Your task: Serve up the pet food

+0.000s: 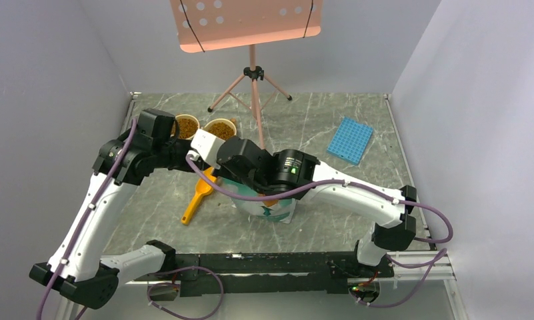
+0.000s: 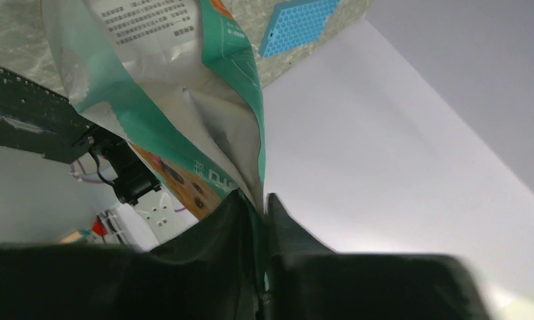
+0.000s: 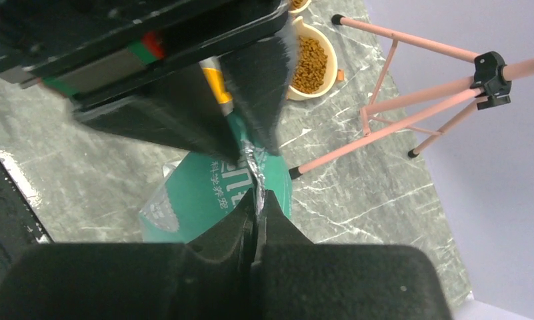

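Top view, pet food (image 1: 185,127): brown kibble heaped in two cream bowls at eleven o'clock from the bag (image 1: 267,208), well apart from it.
Top view, bowls: the first bowl (image 1: 197,123) and second bowl (image 1: 219,121) stand just beside each other, both holding kibble. The right arm covers part of the second.
Top view, scoop (image 1: 199,200): yellow, lying flat at nine o'clock of the bag. Its cup end is under the arms, so its contents cannot be told.
Top view, fingers: hidden where the left arm and right arm (image 1: 357,193) meet over the bag's top.
Left wrist view, left gripper (image 2: 261,210): clamped on the bag's top edge. The crumpled teal film with its silver lining rises toward eleven o'clock.
Right wrist view, right gripper (image 3: 256,200): pinching the same foil seam from six o'clock, with the left gripper meeting it from twelve.
Right wrist view, kibble: it fills the bowl at one o'clock.
Bag contents: not visible.
Handling: the kibble is probably light, dry and loose and would roll and scatter. It cannot be pinched, so it is best poured or scooped.
Hold: the bag looks soft, crinkly and slippery, so grip its top seam.
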`<state>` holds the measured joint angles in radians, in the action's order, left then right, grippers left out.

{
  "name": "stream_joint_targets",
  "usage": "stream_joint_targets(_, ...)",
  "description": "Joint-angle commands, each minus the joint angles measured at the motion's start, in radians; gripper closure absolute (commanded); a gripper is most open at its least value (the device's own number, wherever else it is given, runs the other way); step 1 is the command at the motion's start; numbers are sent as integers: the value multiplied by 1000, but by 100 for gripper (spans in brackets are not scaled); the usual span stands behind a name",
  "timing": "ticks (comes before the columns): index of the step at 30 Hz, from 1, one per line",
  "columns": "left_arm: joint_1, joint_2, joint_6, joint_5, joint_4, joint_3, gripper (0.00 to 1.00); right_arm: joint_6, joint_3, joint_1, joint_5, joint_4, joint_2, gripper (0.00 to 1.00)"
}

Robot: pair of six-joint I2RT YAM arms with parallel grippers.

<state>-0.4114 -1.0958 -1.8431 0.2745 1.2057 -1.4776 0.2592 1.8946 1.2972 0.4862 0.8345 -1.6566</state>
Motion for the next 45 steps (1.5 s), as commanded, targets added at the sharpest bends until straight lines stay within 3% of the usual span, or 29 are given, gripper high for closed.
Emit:
stream_joint_targets(1, -52, 30, -43, 8, -90, -15, 63, -38, 77, -45, -2, 46, 43, 96)
stream_joint_targets(4, -80, 20, -53, 4, -121, -12, 54, -41, 96, -45, -13, 56, 28, 78)
stream_joint_targets(7, -82, 11, -48, 3, -125, -15, 57, -37, 89, -46, 15, 43, 32, 62)
stream_joint_targets(9, -83, 13, -52, -8, -123, -11, 65, -30, 88, -46, 38, 38, 33, 59)
stream_joint_targets(11, -82, 21, -61, -12, -137, 4, 77, -26, 97, -49, 41, 45, 26, 61)
stream_joint_targets(13, -81, 23, -69, -18, -152, 17, 95, -25, 101, -49, 54, 57, 16, 75)
stream_joint_targets(15, -76, 17, -72, -17, -139, 13, 100, -25, 89, -49, 81, 65, 16, 98)
stream_joint_targets(16, -72, 10, -66, -18, -125, 3, 100, -23, 77, -49, 94, 67, 21, 100)
stream_joint_targets(21, 24, -39, 33, -28, 48, -107, 100, -27, -33, -49, 196, 44, 122, 100)
stream_joint_targets(25, 58, -63, 80, -22, 106, -176, 100, -66, -129, -51, 145, 13, 247, 100)
stream_joint_targets(30, 57, -56, 73, 4, 87, -151, 100, -95, -59, -72, 112, 81, 191, 100)
stream_joint_targets(32, 57, -46, 64, 4, 83, -144, 100, -94, -53, -82, 100, 73, 189, 81)
stream_joint_targets(33, 57, -44, 63, 5, 81, -145, 100, -93, -49, -85, 98, 74, 187, 77)
stream_joint_targets(37, 56, -42, 56, 29, 68, -145, 100, -72, -25, -87, 95, 95, 161, 74)
stream_joint_targets(39, 56, -40, 56, 29, 66, -145, 100, -64, -16, -87, 98, 100, 150, 79)
stream_joint_targets(40, 56, -39, 54, 27, 66, -143, 100, -61, -14, -87, 104, 99, 147, 98)
stream_joint_targets(45, 57, -18, 37, 22, 58, -116, 100, -58, -67, -87, 217, 56, 210, 100)
